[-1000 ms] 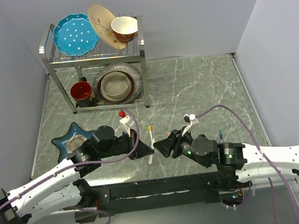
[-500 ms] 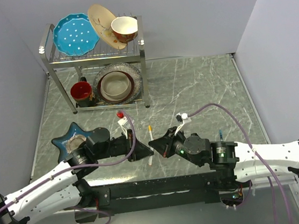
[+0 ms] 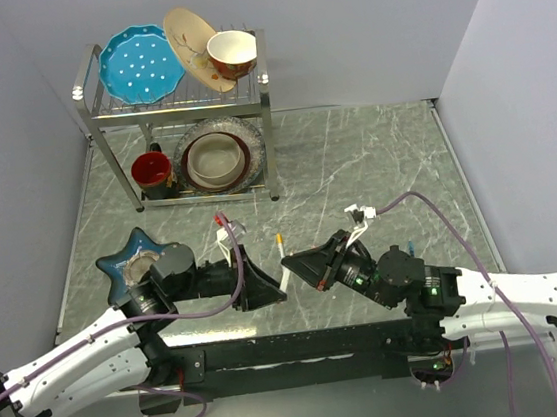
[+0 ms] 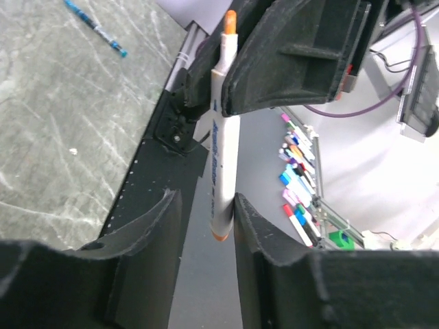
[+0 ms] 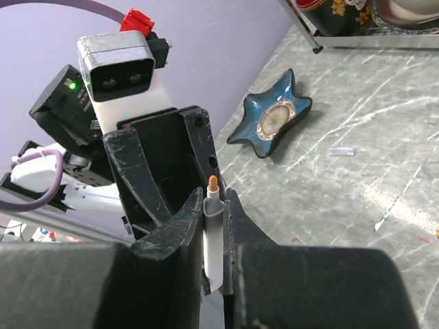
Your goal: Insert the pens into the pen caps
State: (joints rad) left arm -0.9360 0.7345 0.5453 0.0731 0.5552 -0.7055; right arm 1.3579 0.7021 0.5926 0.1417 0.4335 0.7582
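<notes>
To the right of the blue star-shaped dish [image 3: 113, 259], the two grippers meet tip to tip over the marble table [image 3: 354, 160], with a white pen [image 4: 223, 157] upright between them, its orange tip up. The right gripper [image 5: 212, 205] is clenched on the barrel, with both fingers pressed against it. The left gripper [image 4: 207, 202] straddles the pen's lower end loosely: one pad touches and a gap shows at the other. A dark blue pen [image 3: 411, 250] lies flat on the table far to the right of the dish, beyond both grippers. A tiny clear piece [image 5: 341, 150] lies near the dish. It may be a cap, but it is too small to tell.
</notes>
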